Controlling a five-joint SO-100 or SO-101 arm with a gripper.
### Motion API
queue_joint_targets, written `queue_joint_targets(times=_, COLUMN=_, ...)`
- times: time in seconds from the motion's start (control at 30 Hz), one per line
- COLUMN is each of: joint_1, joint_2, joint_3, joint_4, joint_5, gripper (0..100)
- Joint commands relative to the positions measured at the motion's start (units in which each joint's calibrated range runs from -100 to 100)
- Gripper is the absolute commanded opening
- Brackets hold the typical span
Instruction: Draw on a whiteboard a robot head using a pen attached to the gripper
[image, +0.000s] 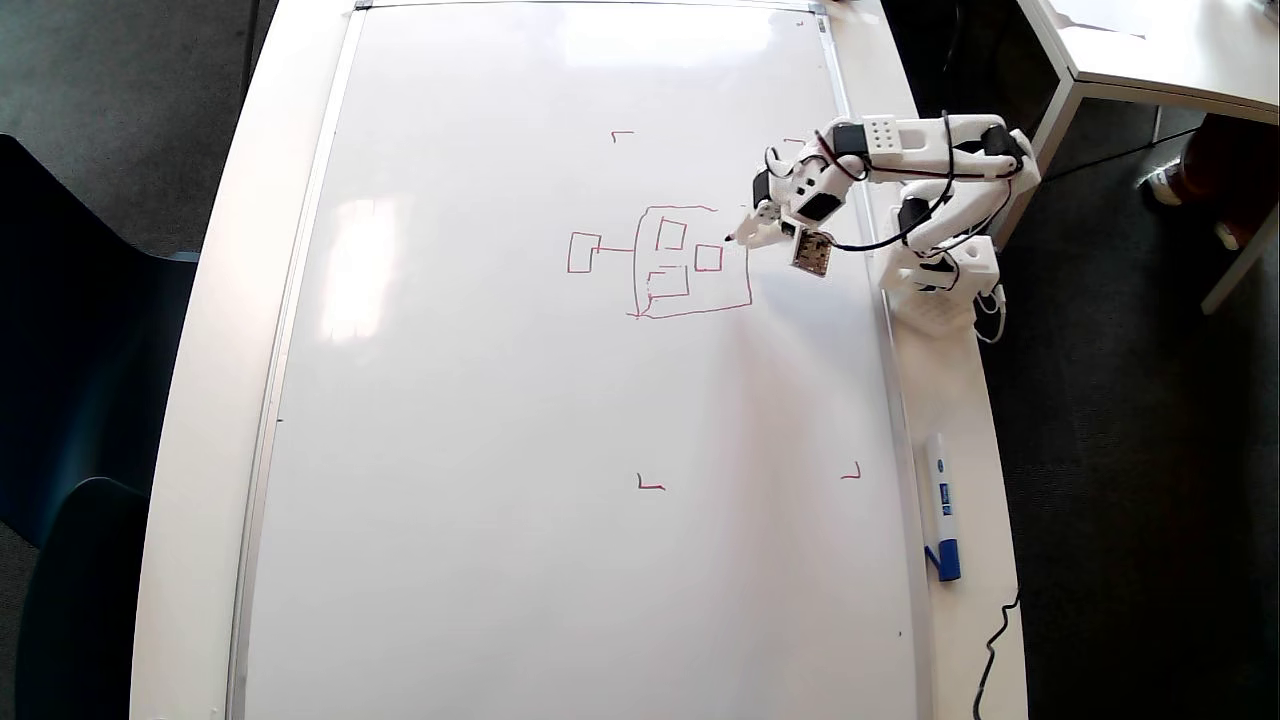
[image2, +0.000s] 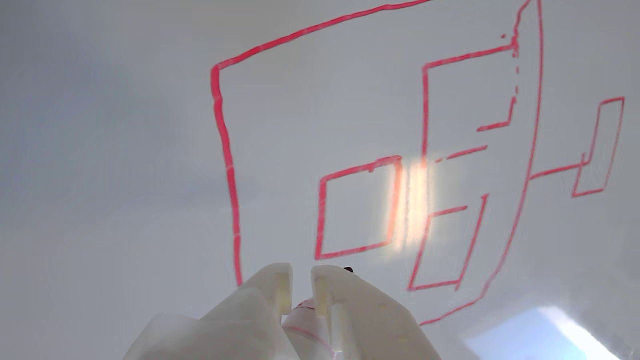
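Observation:
The whiteboard (image: 500, 450) lies flat on a white table and fills the wrist view (image2: 100, 150). The robot head (image: 690, 262) is a red rounded square with small squares inside and a stalked square on its left; in the wrist view (image2: 227, 155) it fills the upper right. My gripper (image: 752, 230) is over the drawing's upper right edge, shut on the pen (image: 738, 236). The pen tip is just inside the outline's right side. In the wrist view the white fingers (image2: 272, 295) pinch the pen (image2: 305, 320) at the bottom edge. I cannot tell whether the tip touches the board.
The arm's base (image: 940, 285) stands on the table's right strip beside the board's frame. A white marker with a blue cap (image: 942, 520) lies on that strip, nearer the front. Small red corner marks (image: 650, 485) sit on the board. A black cable (image: 995, 640) trails off the front right.

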Motion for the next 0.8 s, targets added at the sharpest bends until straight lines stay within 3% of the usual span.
queue_joint_targets(times=0.0, joint_1=0.0, joint_2=-6.6, joint_3=-0.9, joint_4=0.4, joint_5=0.2, gripper=1)
queue_joint_targets(times=0.37, joint_1=0.0, joint_2=-24.3, joint_3=-0.3, joint_4=0.3, joint_5=0.2, gripper=1)
queue_joint_targets(times=0.53, joint_1=0.0, joint_2=-35.7, joint_3=6.8, joint_4=-0.6, joint_5=0.2, gripper=1)
queue_joint_targets(times=0.77, joint_1=-0.2, joint_2=-58.7, joint_3=26.2, joint_4=-11.2, joint_5=0.3, gripper=1)
